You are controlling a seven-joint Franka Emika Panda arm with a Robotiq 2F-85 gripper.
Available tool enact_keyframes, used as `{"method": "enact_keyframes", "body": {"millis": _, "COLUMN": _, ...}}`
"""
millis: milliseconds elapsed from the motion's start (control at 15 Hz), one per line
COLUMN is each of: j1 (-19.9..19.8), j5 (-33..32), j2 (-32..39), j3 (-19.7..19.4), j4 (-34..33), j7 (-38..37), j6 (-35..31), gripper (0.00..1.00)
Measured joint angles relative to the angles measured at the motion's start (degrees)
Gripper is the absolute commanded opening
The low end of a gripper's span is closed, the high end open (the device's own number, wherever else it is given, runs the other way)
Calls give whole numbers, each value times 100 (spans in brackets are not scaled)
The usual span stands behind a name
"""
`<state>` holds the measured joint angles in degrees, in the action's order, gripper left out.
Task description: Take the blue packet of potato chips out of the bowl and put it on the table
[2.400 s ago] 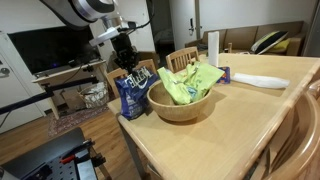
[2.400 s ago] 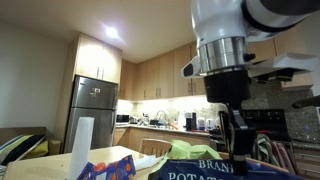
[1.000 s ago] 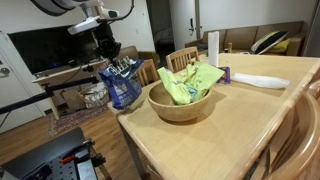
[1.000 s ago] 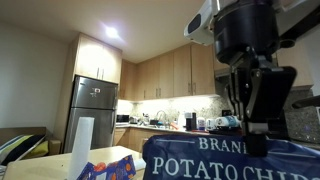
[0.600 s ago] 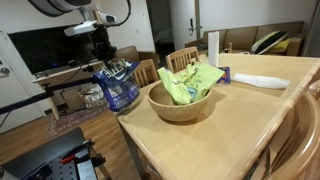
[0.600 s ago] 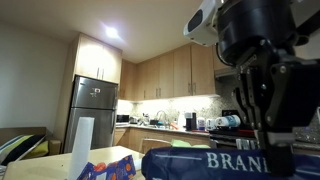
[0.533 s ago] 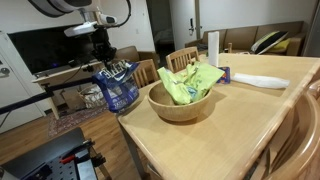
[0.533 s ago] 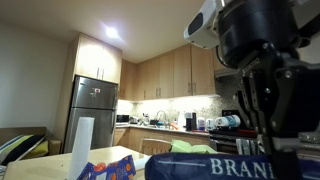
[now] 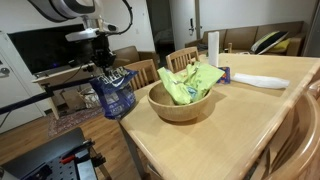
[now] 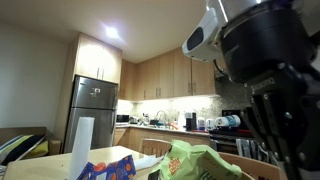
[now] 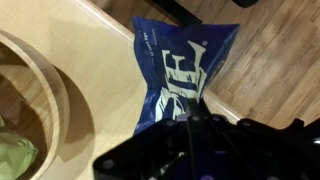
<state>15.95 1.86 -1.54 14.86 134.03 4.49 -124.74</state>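
Clearly the carrying step is in hand: the claw [image 9: 106,68], pinching its top edge, holds the crinkly dark-blue foil packet of potato chips [image 9: 114,93] outside the round tan wooden bowl [image 9: 182,108], hanging just past the edge of the pale light-wood tabletop [image 9: 220,130]. Next it probably needs shifting over bare tabletop, lowering, and releasing.

In the wrist view the gripper [image 11: 190,118] is blurring into a dark mass and covering the packet's [image 11: 178,62] lower end; the large lettering is showing clearly enough to read. The left edge is cutting off the bowl [image 11: 52,95] and the green bag [image 11: 12,160]. In an exterior view the gripper [image 10: 280,135] is looming out of focus, with the right edge cropping it and the bottom edge cropping the green bag [image 10: 200,162]. In an exterior view the top edge is cutting the arm [image 9: 70,10], and the green bag is hiding part of a small packet [image 9: 226,74].
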Motion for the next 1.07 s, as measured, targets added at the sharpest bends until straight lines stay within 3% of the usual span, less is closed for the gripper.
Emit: {"method": "enact_keyframes", "body": {"millis": 1067, "j1": 133, "j5": 136, "j2": 44, "j3": 193, "j4": -140, "j7": 720, "j6": 37, "gripper": 0}}
